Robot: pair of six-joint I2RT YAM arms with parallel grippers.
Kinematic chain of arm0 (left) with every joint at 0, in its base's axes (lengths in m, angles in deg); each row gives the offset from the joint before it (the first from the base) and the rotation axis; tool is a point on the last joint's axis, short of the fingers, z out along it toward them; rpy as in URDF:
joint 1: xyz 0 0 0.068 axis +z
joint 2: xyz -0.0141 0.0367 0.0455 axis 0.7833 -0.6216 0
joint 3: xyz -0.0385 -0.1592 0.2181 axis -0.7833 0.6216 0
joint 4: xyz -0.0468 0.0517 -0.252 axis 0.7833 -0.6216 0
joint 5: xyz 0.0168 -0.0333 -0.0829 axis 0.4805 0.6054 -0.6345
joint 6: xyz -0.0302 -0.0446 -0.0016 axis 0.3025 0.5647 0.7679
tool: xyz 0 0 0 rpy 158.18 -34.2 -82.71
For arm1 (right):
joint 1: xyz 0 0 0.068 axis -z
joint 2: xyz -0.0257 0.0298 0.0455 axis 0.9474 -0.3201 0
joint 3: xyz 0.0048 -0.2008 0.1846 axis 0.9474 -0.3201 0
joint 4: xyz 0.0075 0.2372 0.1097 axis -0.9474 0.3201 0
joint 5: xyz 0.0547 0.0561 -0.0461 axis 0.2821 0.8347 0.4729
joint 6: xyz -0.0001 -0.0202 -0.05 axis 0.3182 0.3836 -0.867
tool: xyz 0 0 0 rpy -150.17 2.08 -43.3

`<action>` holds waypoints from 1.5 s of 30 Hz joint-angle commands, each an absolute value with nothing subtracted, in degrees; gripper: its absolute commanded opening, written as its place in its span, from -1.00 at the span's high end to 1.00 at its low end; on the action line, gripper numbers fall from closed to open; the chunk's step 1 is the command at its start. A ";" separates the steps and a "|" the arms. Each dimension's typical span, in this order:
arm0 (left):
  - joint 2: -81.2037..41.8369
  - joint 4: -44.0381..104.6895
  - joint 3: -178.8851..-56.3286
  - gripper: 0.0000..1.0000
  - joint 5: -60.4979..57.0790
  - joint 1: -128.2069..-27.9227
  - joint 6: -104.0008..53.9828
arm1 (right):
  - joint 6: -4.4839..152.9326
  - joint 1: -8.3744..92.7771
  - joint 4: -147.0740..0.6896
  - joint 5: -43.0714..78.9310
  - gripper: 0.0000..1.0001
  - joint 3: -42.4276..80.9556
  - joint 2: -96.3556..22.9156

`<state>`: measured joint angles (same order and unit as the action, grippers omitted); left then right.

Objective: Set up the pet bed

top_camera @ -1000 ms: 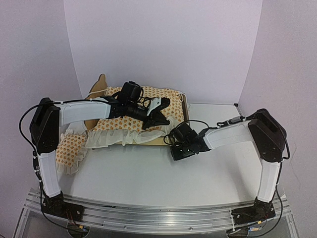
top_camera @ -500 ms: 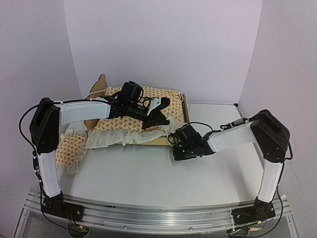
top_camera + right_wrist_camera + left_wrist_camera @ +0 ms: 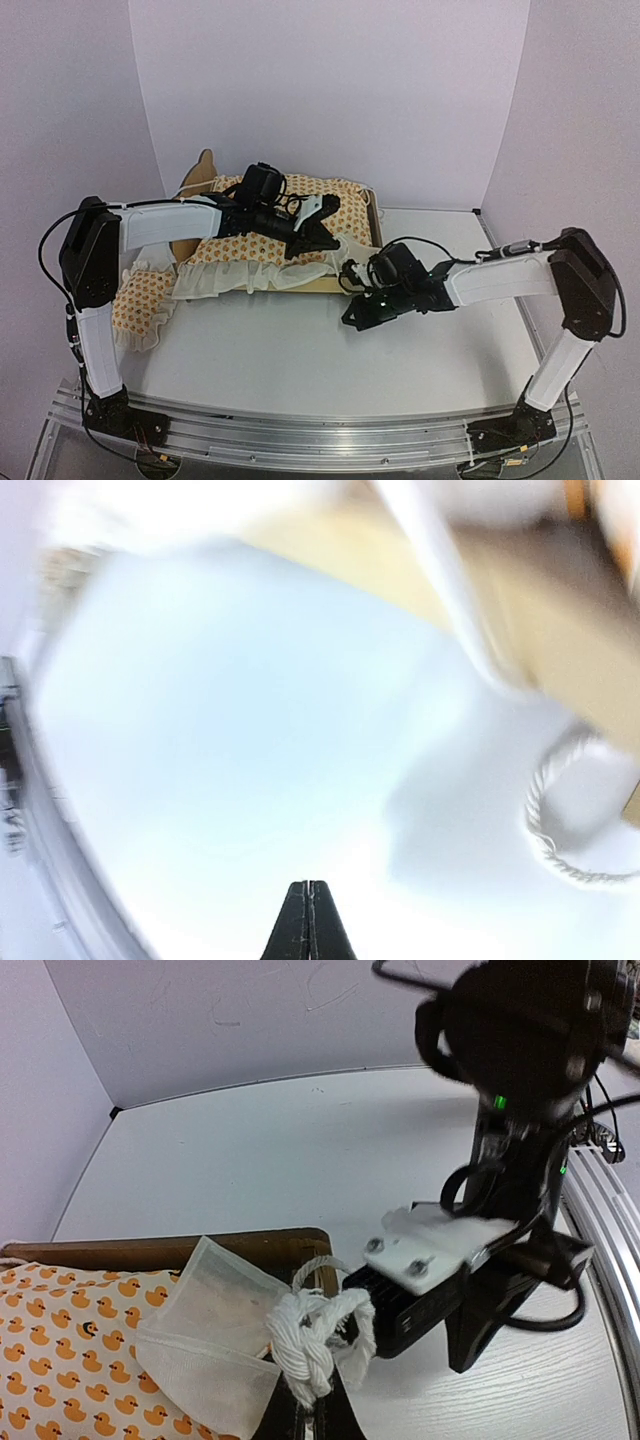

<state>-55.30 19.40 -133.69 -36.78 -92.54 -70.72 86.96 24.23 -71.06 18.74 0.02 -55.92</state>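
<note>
Pet bed (image 3: 203, 168) is standing at the rear left of the tabletop (image 3: 300, 365), with its scalloped headboard at the far left. Bedding (image 3: 262, 252), cream with an orange duck print, is covering the light-wood frame, and its ruffled edge is hanging over the near side. Pillow (image 3: 140, 296), in the same print, is lying off the frame at the near left, beside the left arm's elbow.

Left end effector (image 3: 325, 238) is reaching over the bed's right end and is clenching the bedding at a white knotted cord (image 3: 305, 1338) by the frame's corner. A sheer ruffle corner is showing just beside the knot.

Right end effector (image 3: 350, 320) is sitting low over the tabletop near the frame's near right corner, fingers pressed together with nothing between them. Its wrist view is blurred; a white cord loop (image 3: 560, 830) is lying on the tabletop ahead of it
</note>
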 commanded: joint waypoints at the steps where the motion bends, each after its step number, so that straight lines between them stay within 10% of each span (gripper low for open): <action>1: -53.31 21.24 -135.96 1.00 -37.02 -92.12 -69.87 | 85.20 25.72 -72.27 23.38 1.00 -1.40 -47.33; 24: -53.38 20.68 -136.14 1.00 -37.30 -92.09 -69.89 | 110.56 29.23 -70.44 -2.60 0.02 -4.77 -55.55; 37: -53.16 20.81 -136.05 1.00 -37.30 -92.05 -69.90 | 112.39 30.91 -84.26 3.70 0.15 -8.09 -60.72; 42: -53.25 21.08 -136.40 1.00 -37.22 -92.00 -69.22 | 113.20 31.16 -84.40 3.33 0.98 -7.22 -61.74; 45: -53.10 20.96 -136.69 1.00 -37.14 -91.85 -69.37 | 108.95 30.99 -84.19 8.92 1.00 -8.13 -57.63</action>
<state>-55.30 19.36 -133.71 -36.80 -92.36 -70.55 112.27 30.93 -83.78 2.83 -7.64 -60.73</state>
